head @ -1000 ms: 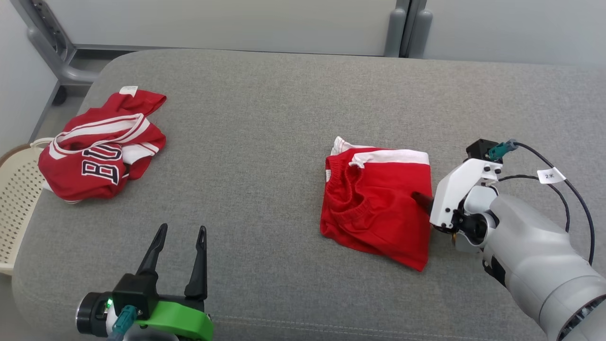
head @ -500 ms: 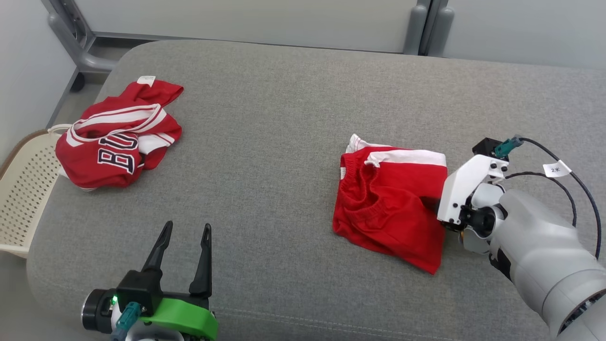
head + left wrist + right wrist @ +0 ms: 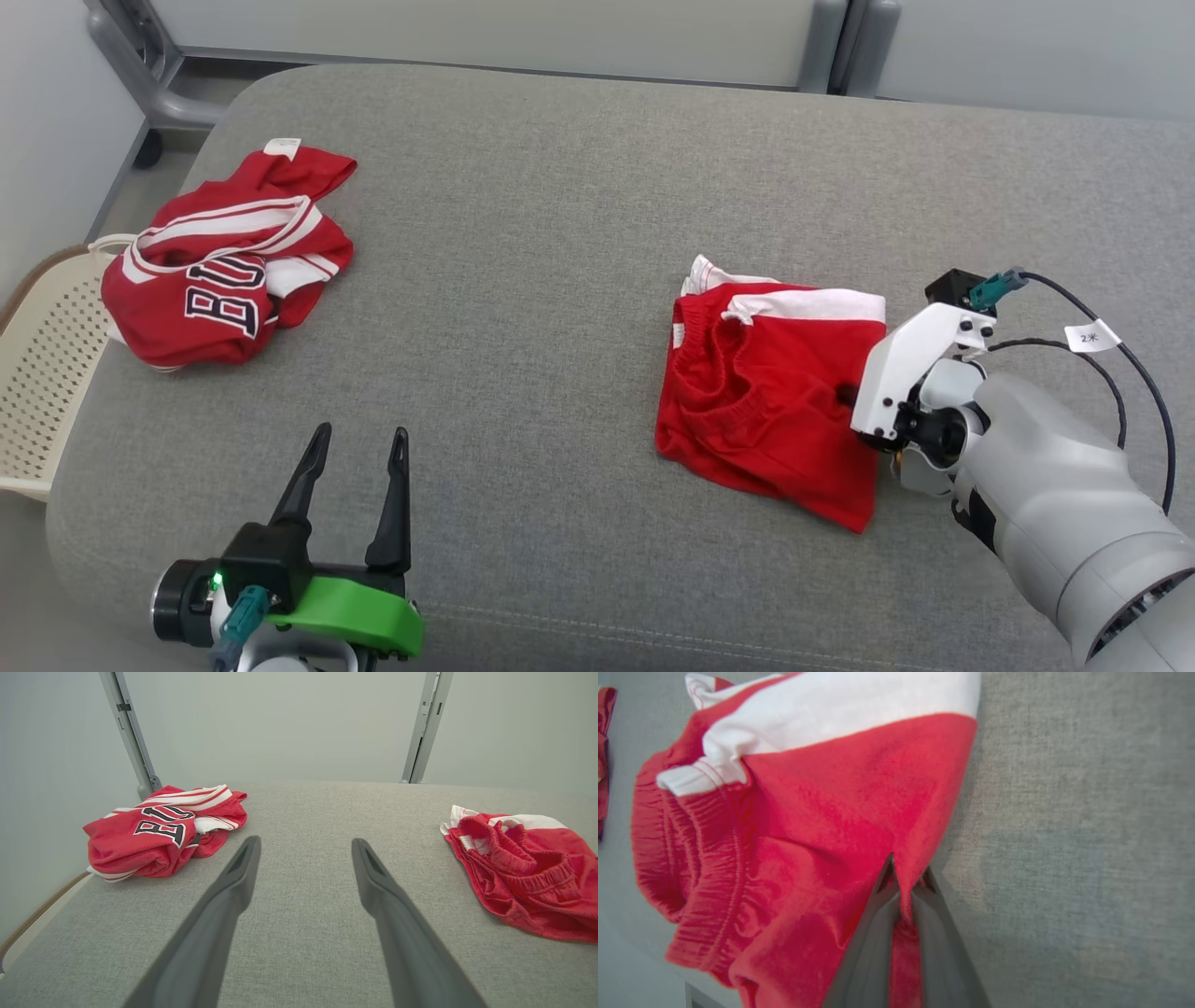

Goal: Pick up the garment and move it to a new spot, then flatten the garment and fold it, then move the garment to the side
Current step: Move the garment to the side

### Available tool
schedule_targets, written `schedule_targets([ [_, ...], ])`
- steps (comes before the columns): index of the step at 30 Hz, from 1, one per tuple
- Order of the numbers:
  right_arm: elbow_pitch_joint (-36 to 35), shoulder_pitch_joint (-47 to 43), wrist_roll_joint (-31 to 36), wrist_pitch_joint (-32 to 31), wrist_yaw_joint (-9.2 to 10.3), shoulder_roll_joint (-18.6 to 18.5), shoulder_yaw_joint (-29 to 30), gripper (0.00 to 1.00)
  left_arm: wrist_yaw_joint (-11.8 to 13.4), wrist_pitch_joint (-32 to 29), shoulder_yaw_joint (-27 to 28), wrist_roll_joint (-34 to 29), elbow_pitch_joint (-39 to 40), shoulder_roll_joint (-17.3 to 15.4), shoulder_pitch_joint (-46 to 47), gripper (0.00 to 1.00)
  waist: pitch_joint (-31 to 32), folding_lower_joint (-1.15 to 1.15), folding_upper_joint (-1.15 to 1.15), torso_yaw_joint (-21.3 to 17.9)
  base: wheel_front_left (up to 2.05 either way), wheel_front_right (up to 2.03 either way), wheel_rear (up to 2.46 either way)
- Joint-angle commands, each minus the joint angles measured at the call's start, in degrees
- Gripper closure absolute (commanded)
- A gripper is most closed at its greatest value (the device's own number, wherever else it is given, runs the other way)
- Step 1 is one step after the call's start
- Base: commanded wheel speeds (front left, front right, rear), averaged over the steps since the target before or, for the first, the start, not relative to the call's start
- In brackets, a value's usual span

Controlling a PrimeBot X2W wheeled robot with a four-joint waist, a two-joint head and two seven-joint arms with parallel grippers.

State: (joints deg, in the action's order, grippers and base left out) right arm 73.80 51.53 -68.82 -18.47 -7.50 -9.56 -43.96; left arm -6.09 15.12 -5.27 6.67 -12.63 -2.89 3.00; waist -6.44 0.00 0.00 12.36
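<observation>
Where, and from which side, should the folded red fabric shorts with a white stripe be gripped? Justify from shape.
Grip the red shorts at their plain right edge, approaching from the robot's right: layers lie flat there, unlike the bunched waistband. The right gripper is shut on it.

Grey upholstered bench [image 3: 560, 187] evenly lit; stitched seam [image 3: 653, 640] seen along bench's near edge. Pale wall panels [image 3: 485, 28] set behind bench, 2 grey posts [image 3: 822, 47] between. Cream perforated basket [image 3: 37, 373] placed beside bench's left end.

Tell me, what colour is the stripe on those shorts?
White; the band runs along one edge of the shorts, clearest in the right wrist view.
</observation>
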Motion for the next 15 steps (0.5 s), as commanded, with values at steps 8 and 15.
schedule_targets([
  [8,0.2,2.2,0.9,2.0,0.03,-2.6,-0.2,1.0,-0.1,0.0,1.5,-1.3,1.4,-0.1,0.3,0.0,0.3,0.0,0.0,-2.8,0.0,0.0,0.0],
  [15,0.2,5.2,2.0,2.6,0.03,-6.6,-0.9,1.0,0.5,-0.1,3.1,-2.1,1.9,-0.5,1.0,0.0,-0.7,0.0,0.0,-4.3,0.0,0.0,0.0],
])
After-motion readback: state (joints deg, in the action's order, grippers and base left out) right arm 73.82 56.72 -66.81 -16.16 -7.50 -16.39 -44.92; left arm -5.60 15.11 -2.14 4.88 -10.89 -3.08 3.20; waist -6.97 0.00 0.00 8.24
